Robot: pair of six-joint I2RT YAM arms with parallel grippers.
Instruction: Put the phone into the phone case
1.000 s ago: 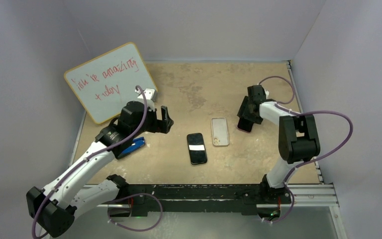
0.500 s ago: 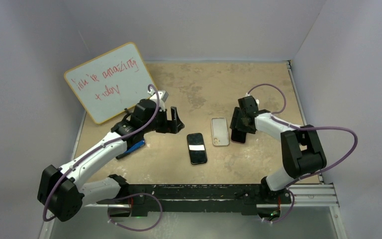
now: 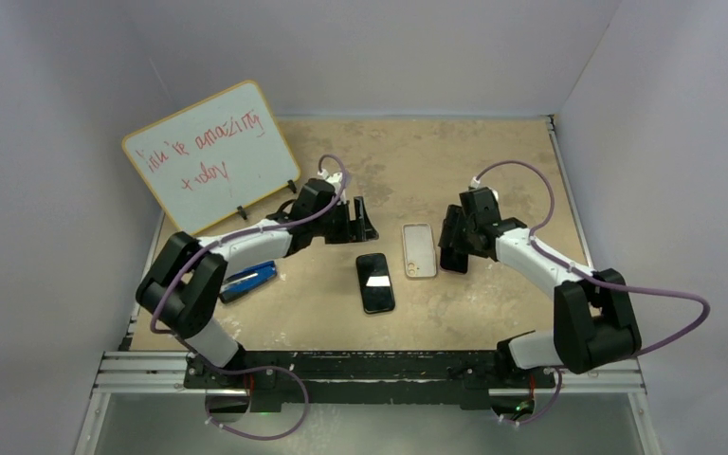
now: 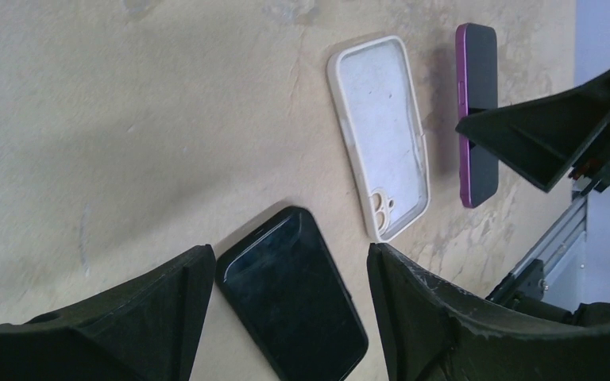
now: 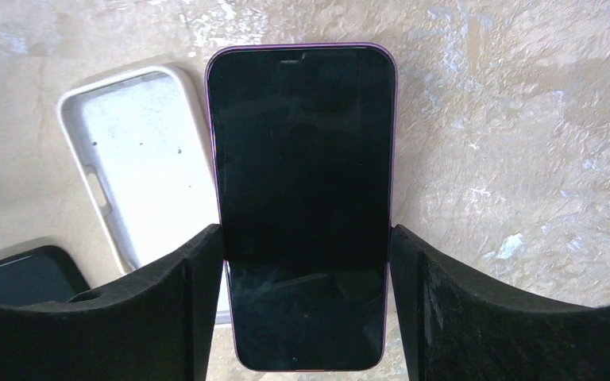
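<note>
Left gripper [image 4: 286, 255]: jaws apart, empty, in the air just behind far end of black phone [image 4: 290, 298].
Phone case [image 3: 419, 250]: flat, hollow up, just left of right gripper [image 5: 303, 238].
Right gripper: clamped across purple phone [image 5: 302, 143], long axis parallel to case. Judged nearer arm.

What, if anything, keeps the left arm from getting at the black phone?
Probably nothing: the left tool is open close by the black phone, whose end shows between its fingers in the wrist view. The white case lies apart.
</note>
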